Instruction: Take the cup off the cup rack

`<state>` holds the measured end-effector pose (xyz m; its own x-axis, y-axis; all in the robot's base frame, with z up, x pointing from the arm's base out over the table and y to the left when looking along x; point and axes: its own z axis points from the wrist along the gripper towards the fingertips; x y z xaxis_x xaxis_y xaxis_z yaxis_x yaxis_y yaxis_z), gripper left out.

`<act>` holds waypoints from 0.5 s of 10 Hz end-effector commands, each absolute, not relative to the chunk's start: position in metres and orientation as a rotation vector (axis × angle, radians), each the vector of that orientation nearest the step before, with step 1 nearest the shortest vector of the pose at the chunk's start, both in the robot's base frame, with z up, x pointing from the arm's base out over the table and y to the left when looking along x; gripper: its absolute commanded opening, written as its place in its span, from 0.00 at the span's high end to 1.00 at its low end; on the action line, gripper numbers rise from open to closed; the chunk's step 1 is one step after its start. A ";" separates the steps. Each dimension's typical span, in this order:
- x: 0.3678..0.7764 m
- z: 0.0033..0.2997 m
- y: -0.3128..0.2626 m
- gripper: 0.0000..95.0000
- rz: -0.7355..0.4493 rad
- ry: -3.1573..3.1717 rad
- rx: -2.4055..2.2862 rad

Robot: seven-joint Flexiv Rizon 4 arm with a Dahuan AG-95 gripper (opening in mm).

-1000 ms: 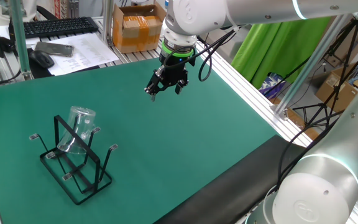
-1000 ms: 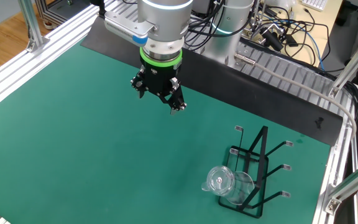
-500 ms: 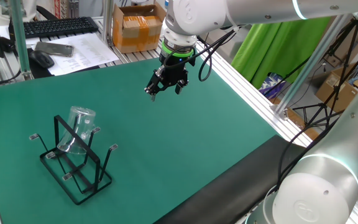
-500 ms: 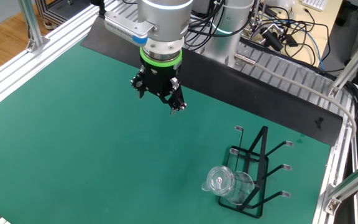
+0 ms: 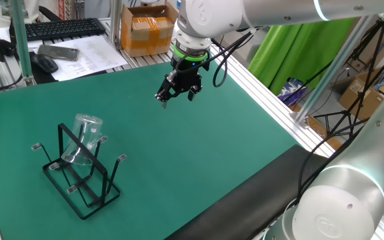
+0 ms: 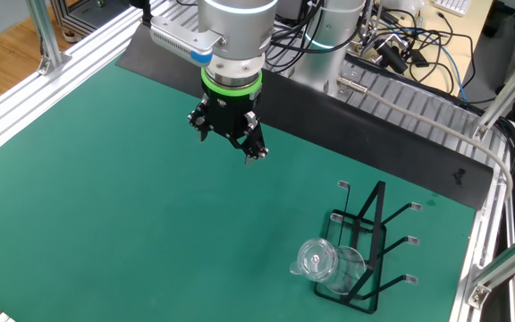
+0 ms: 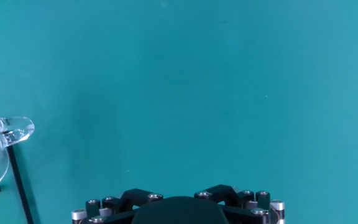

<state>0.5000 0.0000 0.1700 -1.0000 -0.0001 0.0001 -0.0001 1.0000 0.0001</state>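
cup point(image 5: 85, 139) well apart from gripper point(image 5: 177, 95)

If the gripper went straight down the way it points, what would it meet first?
Probably just bare green mat. The gripper hangs above open table; the cup on the cup rack sits well off to the side.

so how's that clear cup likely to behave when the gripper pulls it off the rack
The cup looks thin, clear and smooth, so probably light and slippery in a pinch, perhaps fragile. It hangs tilted over a prong of the cup rack; the thin wire stand may shift or tip if the cup drags. Round-sided, it would likely roll if dropped.
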 end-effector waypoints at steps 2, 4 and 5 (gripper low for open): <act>0.497 0.167 0.003 0.80 -0.046 -3.131 -0.390; 0.489 0.160 0.011 0.80 -0.017 -3.146 -0.394; 0.481 0.154 0.017 0.80 0.007 -3.153 -0.388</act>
<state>0.4862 0.0127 0.1578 -0.9931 0.1165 -0.0103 0.1164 0.9932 0.0087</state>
